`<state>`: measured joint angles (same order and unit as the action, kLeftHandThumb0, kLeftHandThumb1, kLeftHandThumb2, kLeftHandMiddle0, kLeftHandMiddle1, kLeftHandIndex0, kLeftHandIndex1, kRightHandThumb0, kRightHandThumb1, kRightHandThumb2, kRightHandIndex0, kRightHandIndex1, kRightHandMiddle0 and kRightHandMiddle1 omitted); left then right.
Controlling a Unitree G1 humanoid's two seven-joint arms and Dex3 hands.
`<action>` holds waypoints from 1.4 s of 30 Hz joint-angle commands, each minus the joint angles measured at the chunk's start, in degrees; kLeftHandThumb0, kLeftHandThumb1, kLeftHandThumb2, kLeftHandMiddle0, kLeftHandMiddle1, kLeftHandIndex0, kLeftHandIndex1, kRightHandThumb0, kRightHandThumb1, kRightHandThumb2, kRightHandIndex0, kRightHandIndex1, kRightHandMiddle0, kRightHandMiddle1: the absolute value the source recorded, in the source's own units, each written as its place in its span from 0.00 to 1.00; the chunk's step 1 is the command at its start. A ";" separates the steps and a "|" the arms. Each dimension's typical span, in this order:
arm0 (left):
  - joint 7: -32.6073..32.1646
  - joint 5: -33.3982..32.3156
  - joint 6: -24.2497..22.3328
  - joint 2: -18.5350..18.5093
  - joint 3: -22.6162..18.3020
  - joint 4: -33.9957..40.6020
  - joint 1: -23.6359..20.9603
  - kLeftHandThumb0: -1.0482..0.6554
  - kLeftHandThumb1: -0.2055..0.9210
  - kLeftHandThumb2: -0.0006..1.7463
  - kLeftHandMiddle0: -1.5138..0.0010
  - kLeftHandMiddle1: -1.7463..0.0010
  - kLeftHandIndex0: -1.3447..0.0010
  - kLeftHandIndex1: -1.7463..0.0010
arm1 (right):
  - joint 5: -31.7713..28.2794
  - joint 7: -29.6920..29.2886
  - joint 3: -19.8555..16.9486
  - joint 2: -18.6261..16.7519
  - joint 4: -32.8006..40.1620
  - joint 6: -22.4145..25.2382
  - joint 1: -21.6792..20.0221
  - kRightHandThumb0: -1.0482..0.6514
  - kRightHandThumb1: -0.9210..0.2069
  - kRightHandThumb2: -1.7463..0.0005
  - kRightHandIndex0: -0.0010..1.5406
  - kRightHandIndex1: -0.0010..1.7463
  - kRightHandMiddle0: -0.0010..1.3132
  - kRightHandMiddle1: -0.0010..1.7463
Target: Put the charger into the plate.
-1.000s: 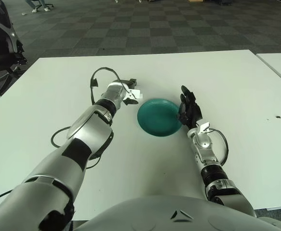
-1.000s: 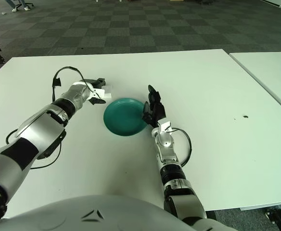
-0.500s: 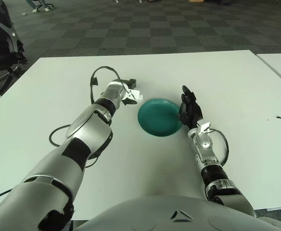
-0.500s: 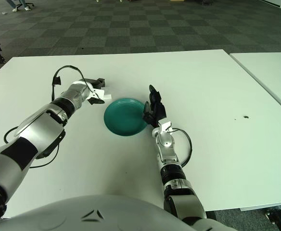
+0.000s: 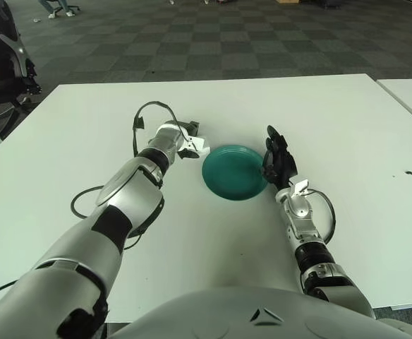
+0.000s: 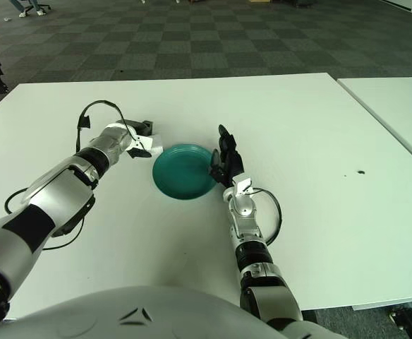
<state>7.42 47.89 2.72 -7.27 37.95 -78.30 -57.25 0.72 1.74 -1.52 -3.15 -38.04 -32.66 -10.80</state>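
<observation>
nearest, the right hand (image 5: 276, 161) stands with its dark fingers upright and spread, holding nothing, touching or all but touching the right rim of the shallow round teal plate (image 5: 220, 185); whether it actually steadies the plate cannot be told. the plate lies flat on the wide white table (image 5: 347, 134) and holds nothing: its bowl is bare teal from rim to rim. just beyond its left edge the left hand (image 5: 184, 141) is closing its fingers around the small white boxy charger (image 5: 200, 145), which pokes out toward the plate's rim, close beside it but not over the bowl; whether the charger is lifted or touching the table is hard to tell. judging by its look, the charger is a hard, rigid plastic block, light and smooth-sided, so likely a bit slippery under a pinch and prone to twist if held by one corner; gripping across its two broad flat faces near the middle seems the safest hold. it should not be fragile, and the shallow plate will take it with a short carry to the right and a low release, though a drop from height could make it skid across the glazed surface. a thin black cable (image 5: 144, 113) loops up behind the left wrist, clear of the plate.
</observation>
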 commanded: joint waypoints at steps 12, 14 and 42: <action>5.63 -0.25 0.76 -0.56 0.62 -2.56 7.17 0.07 1.00 0.34 0.63 0.11 0.72 0.04 | -2.71 0.23 -1.59 -3.27 -10.19 2.37 14.73 0.12 0.00 0.45 0.01 0.00 0.00 0.09; 3.76 -0.06 0.74 -0.62 0.69 -2.51 7.05 0.06 1.00 0.34 0.64 0.09 0.74 0.03 | -2.88 0.59 -1.62 -3.37 -10.29 2.23 14.65 0.12 0.00 0.45 0.01 0.00 0.00 0.09; -8.91 0.32 -4.37 4.76 -0.51 -2.87 9.82 0.09 1.00 0.27 0.73 0.13 0.82 0.10 | -2.71 0.95 -2.57 -3.47 -8.46 4.25 15.86 0.15 0.00 0.45 0.03 0.00 0.00 0.16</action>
<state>-2.66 47.51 -1.33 -4.81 36.37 -78.54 -54.30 0.72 3.46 -2.73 -3.33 -37.41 -31.98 -10.51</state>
